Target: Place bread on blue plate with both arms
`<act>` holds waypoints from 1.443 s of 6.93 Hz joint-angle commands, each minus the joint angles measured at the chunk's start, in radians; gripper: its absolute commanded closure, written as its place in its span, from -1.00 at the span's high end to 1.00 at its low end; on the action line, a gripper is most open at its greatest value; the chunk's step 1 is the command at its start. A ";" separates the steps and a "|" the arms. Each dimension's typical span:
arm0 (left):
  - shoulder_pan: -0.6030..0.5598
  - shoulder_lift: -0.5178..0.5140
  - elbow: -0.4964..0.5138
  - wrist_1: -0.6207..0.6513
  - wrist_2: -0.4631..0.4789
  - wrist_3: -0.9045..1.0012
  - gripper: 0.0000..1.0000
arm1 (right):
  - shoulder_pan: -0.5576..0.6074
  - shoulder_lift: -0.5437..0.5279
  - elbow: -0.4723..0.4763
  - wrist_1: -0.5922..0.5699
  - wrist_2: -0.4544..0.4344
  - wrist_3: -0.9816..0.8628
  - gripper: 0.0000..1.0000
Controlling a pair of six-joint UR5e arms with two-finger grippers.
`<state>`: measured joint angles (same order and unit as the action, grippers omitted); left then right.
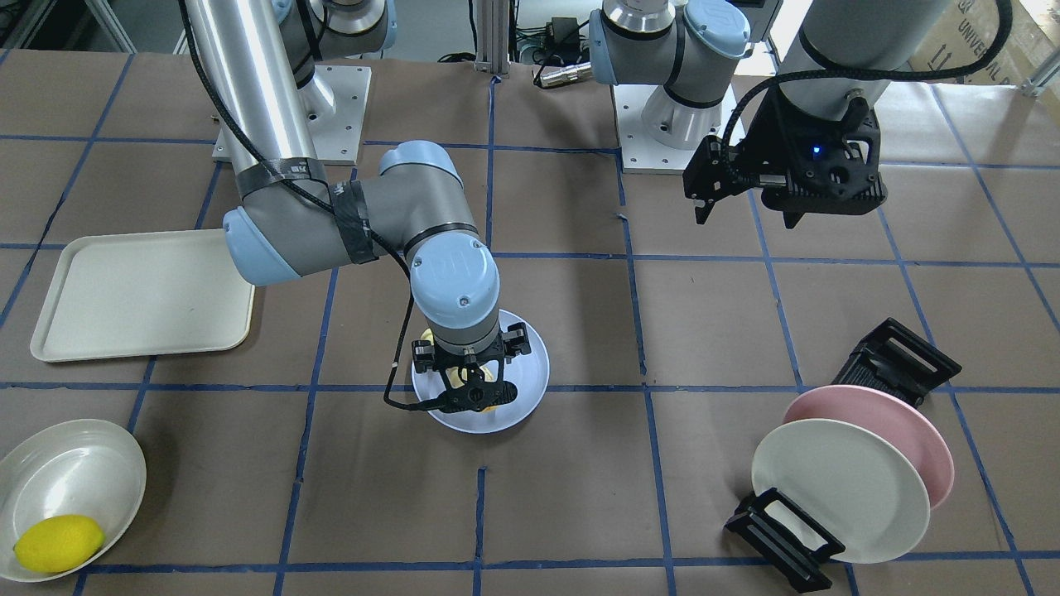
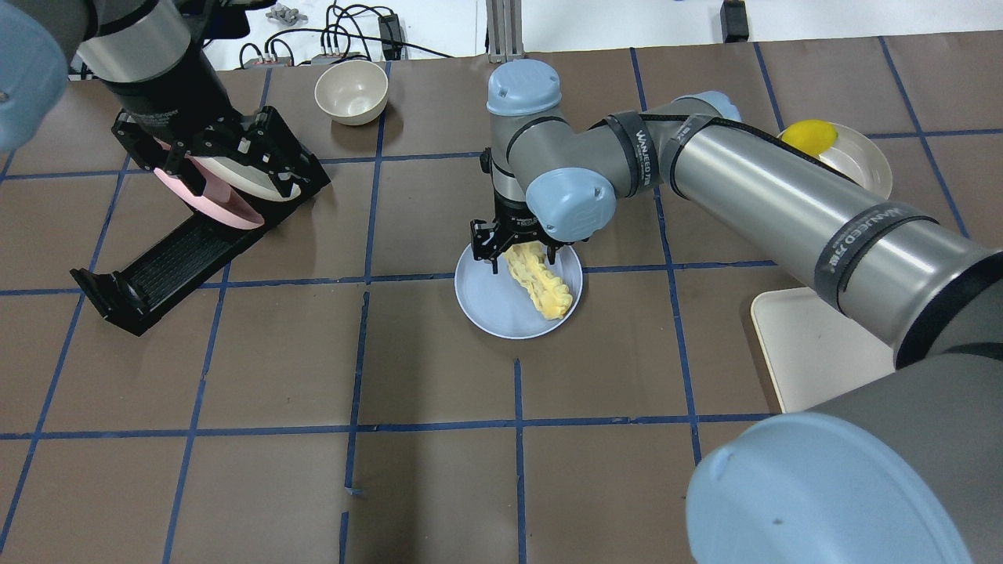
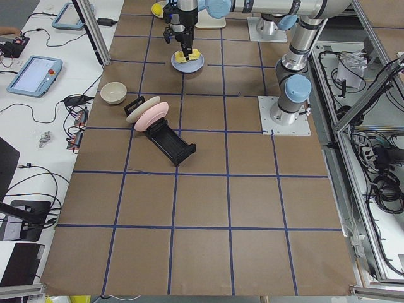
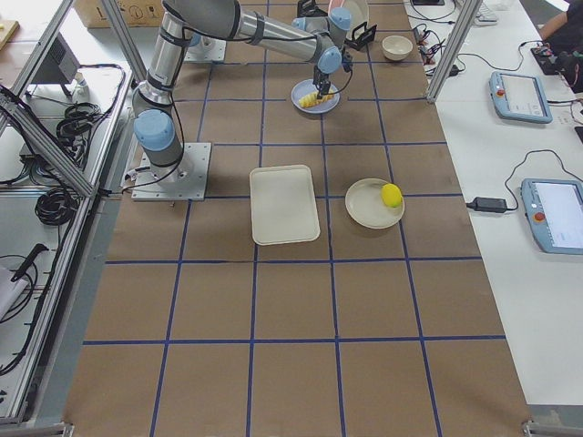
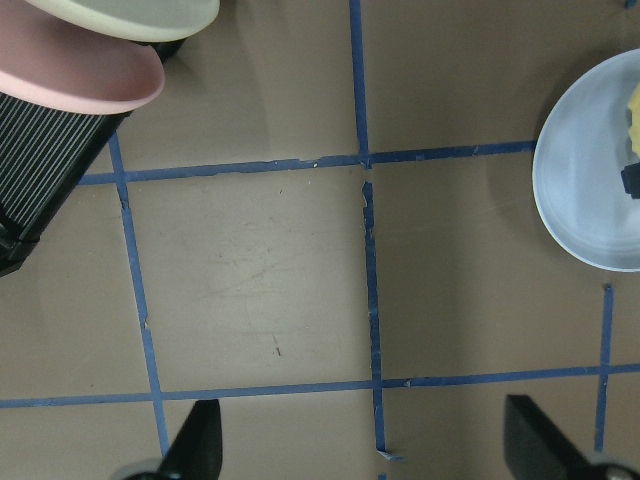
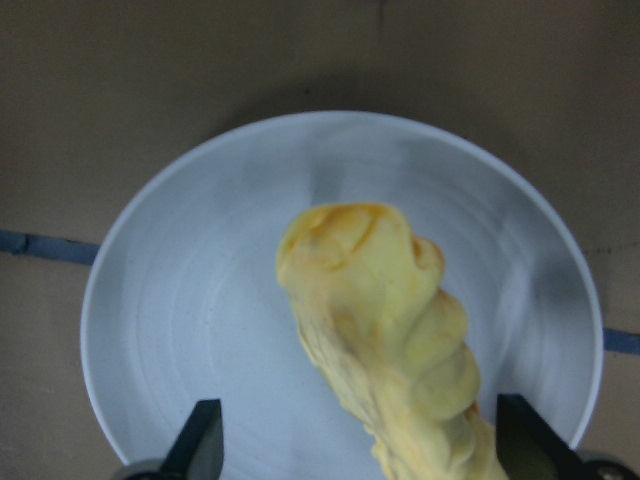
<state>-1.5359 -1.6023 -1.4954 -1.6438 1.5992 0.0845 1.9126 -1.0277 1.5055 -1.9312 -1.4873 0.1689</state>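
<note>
**Right tool** (image 6: 362,440): jaws spread wide, straddling one end of the bread (image 6: 380,330) without gripping it. A gap shows between only one of its fingers (image 6: 203,440) and the loaf. The bread lies on the blue plate (image 6: 190,300), off-centre toward one rim, and the plate rests on the bench (image 2: 439,486).

**Left tool** (image 5: 365,450): jaws likewise wide apart and empty, held high above the bench, well apart from the blue plate.

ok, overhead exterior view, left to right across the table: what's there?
pink plate → cream bowl → blue plate with the bread on it → lemon. The tray is left out because it overlaps the lemon's span.
</note>
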 commanded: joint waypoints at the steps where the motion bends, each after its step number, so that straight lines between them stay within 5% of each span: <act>1: 0.014 0.002 0.003 0.063 -0.002 -0.005 1.00 | -0.012 -0.025 -0.042 0.020 -0.001 -0.005 1.00; 5: 0.017 -0.004 0.023 -0.002 -0.045 -0.008 1.00 | -0.088 -0.092 -0.090 0.124 -0.018 -0.081 0.99; 10: 0.017 0.009 0.003 -0.002 -0.045 -0.009 1.00 | -0.358 -0.386 -0.088 0.438 -0.042 -0.222 0.99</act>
<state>-1.5186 -1.5949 -1.4917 -1.6430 1.5531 0.0763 1.6286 -1.3401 1.4174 -1.5665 -1.5235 -0.0096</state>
